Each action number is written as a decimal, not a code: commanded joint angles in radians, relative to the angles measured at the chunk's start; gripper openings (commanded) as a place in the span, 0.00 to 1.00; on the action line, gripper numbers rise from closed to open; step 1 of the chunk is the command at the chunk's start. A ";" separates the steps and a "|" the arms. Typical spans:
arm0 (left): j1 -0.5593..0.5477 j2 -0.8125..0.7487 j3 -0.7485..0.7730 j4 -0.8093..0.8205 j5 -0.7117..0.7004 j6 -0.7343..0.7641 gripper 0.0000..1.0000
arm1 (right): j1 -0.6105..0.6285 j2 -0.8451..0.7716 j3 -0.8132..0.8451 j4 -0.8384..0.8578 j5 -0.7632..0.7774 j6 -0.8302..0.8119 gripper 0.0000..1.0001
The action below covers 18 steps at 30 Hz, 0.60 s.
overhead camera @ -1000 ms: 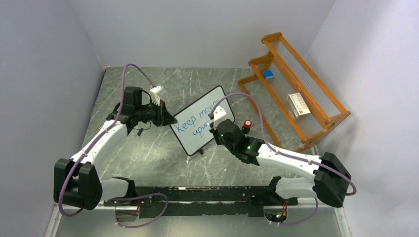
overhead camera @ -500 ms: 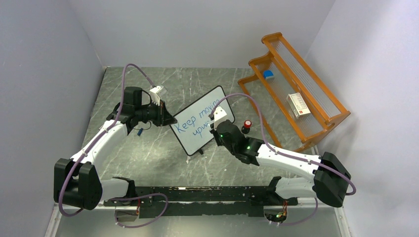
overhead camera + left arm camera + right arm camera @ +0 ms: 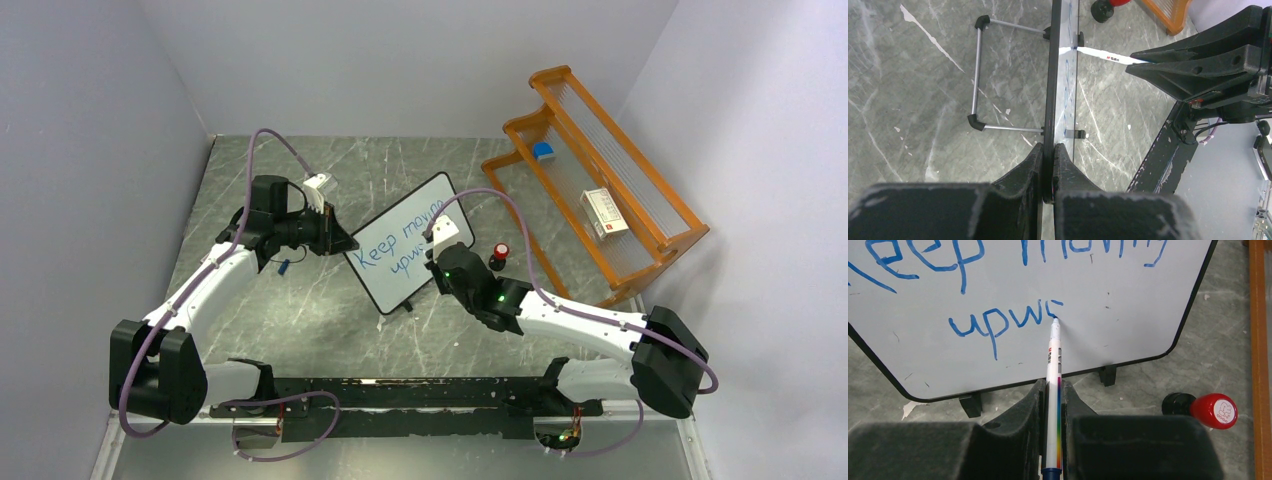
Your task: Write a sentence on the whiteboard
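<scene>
On whiteboard [image 3: 1128, 315] clamped by left gripper [image 3: 1048, 150], blue sentence [image 3: 979, 326] ends "upw"; right gripper [image 3: 1053, 388] pinches marker [image 3: 1053, 365].

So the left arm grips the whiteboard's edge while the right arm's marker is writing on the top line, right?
Not the top line. The right wrist view shows the marker tip on the whiteboard's second line, after "upw". The rest is right.

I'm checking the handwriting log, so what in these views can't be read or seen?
- Top external: the right end effector and marker hide the sentence past "upw".
- Right wrist: its first line is cut off by the top edge.
- Left wrist: the whiteboard is edge-on, writing unreadable.
- Top external: the white box label is too small.
</scene>
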 commanded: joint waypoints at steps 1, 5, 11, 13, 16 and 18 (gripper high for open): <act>-0.004 0.041 -0.025 -0.078 -0.151 0.063 0.05 | -0.015 0.009 0.013 0.055 0.017 -0.015 0.00; -0.004 0.040 -0.025 -0.080 -0.152 0.063 0.05 | -0.014 0.003 0.015 0.068 0.021 -0.020 0.00; -0.004 0.040 -0.026 -0.080 -0.154 0.064 0.05 | -0.015 -0.003 0.023 0.075 0.021 -0.028 0.00; -0.004 0.039 -0.026 -0.081 -0.155 0.063 0.05 | -0.015 -0.003 0.024 0.074 0.017 -0.028 0.00; -0.004 0.038 -0.025 -0.080 -0.154 0.063 0.05 | -0.017 -0.003 0.022 0.075 0.018 -0.026 0.00; -0.004 0.038 -0.025 -0.080 -0.156 0.063 0.05 | -0.017 -0.003 0.020 0.077 0.022 -0.025 0.00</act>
